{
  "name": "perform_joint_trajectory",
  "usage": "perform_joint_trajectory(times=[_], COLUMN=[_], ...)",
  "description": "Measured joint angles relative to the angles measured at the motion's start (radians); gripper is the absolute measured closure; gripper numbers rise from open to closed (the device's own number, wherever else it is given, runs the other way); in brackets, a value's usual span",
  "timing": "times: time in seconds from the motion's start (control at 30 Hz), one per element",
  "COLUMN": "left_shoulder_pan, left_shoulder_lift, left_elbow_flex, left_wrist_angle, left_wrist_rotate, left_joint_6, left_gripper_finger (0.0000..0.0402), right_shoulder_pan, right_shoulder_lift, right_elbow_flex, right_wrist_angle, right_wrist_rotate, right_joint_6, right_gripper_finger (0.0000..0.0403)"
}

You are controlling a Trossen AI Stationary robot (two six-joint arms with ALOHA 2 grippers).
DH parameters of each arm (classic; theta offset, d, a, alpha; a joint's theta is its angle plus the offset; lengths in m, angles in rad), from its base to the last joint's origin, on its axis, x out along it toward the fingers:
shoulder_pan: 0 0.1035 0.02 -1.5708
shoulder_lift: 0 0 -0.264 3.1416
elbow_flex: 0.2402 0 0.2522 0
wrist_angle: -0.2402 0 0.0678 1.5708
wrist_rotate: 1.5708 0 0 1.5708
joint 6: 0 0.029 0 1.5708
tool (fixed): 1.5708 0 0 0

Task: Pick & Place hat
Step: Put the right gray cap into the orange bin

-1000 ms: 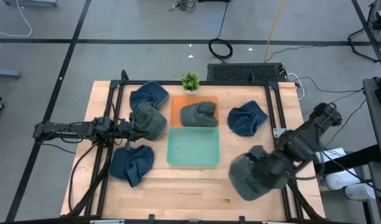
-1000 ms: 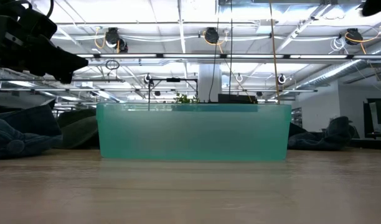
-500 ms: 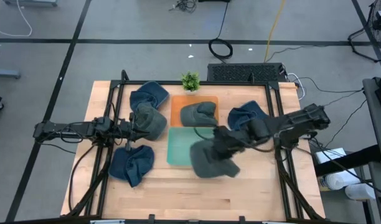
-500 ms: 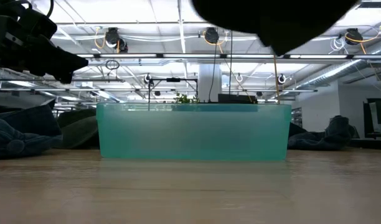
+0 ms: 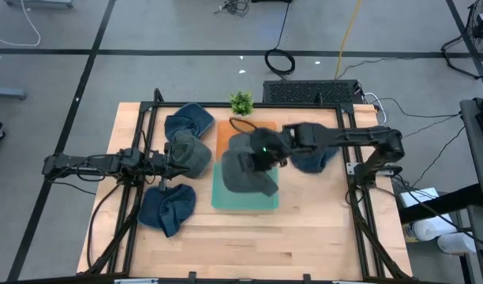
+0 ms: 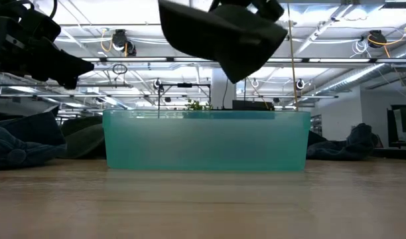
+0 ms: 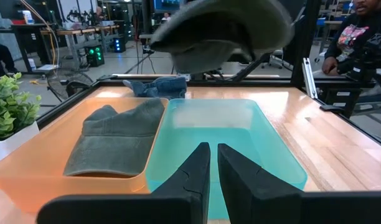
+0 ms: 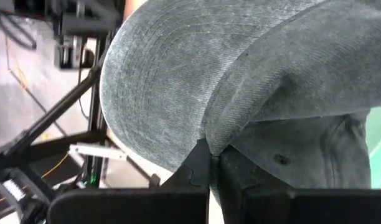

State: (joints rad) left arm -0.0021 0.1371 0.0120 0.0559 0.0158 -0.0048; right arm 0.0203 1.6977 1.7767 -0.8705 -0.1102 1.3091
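The right arm is reaching across the table, its right gripper [image 5: 267,153] pinching a grey hat [image 5: 243,171] that is hanging below it over the teal bin [image 5: 245,200]. The left gripper [image 7: 213,167] is waiting, fingers pressed together, facing that bin.

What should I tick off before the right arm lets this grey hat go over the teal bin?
1. Right gripper shut on the grey hat: ok.
2. Hat above the teal bin: ok in the high view.
3. Hat clear of the bin rim: ok in the low view, well above it.
4. Bin interior free: ok in the left wrist view.
5. Left gripper out of the way, beside the bin: ok.
6. Hat low enough to release: cannot tell.
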Motion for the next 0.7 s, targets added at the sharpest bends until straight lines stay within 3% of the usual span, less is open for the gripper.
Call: perform_joint_trajectory(times=[0.7], left_shoulder_pan=[0.000], left_shoulder_lift=[0.000], left_elbow_flex=[0.000], left_wrist_angle=[0.000], left_wrist_rotate=[0.000], left_joint_6=[0.000], left_gripper_finger=[0.0364], right_shoulder_pan=[-0.237], right_shoulder_lift=[0.258], right_elbow_flex=[0.437], right_wrist_angle=[-0.318], right_wrist_rotate=[-0.047], right_joint_6=[-0.213], right_gripper_finger=[0.0403])
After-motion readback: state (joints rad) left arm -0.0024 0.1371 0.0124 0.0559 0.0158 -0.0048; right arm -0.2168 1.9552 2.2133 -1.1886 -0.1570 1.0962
